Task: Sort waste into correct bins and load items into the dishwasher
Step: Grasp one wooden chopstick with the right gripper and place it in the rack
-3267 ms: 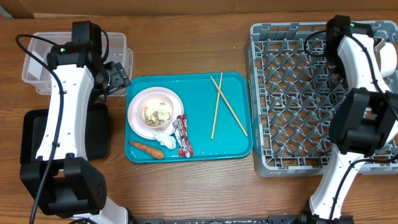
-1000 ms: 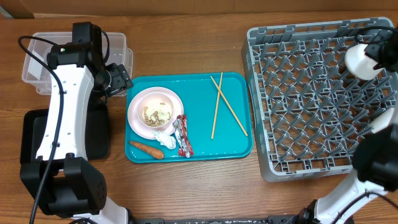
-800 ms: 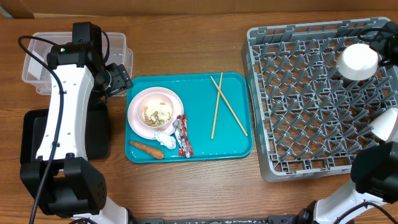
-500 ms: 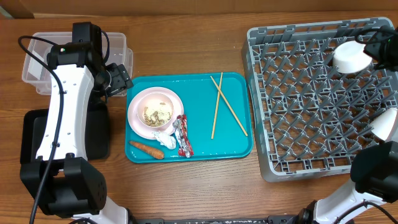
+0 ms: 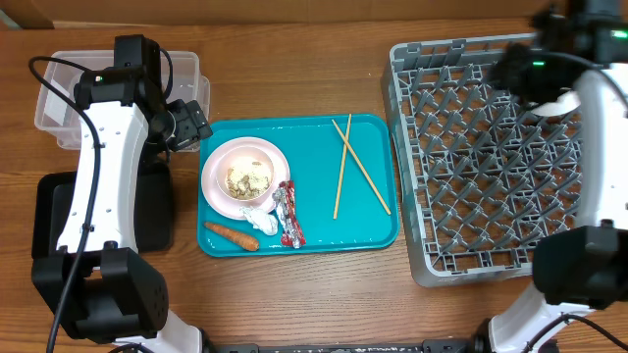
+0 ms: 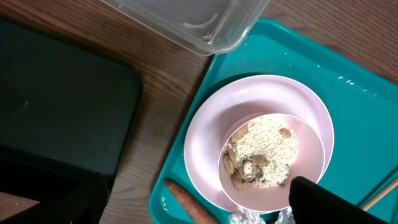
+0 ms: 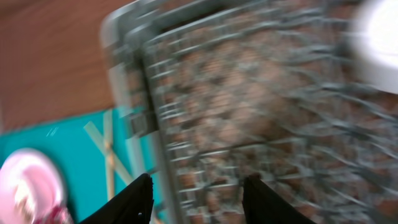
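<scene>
On the teal tray (image 5: pixel 314 230) a pink plate (image 5: pixel 221 162) carries a small bowl of rice scraps (image 5: pixel 247 179). A white tissue (image 5: pixel 260 219), a red-and-silver wrapper (image 5: pixel 287 213) and an orange carrot (image 5: pixel 232 235) lie beside it, and the chopsticks (image 5: pixel 348 169) lie to the right. My left gripper (image 5: pixel 186 126) is open and empty to the left of the plate. My right gripper (image 5: pixel 507 67) is open and empty over the back of the grey dish rack (image 5: pixel 491 245). A white bowl (image 5: pixel 551 102) rests in the rack, also seen in the right wrist view (image 7: pixel 379 37).
A clear tub (image 5: pixel 59 93) stands at the back left, its corner in the left wrist view (image 6: pixel 186 22). A black tray (image 5: pixel 49 216) lies in front of it, left of the teal tray. The right wrist view is blurred by motion.
My right gripper carried the white bowl leftward over the rack, let it go at the back right, and swung further left. The left arm has not moved.
</scene>
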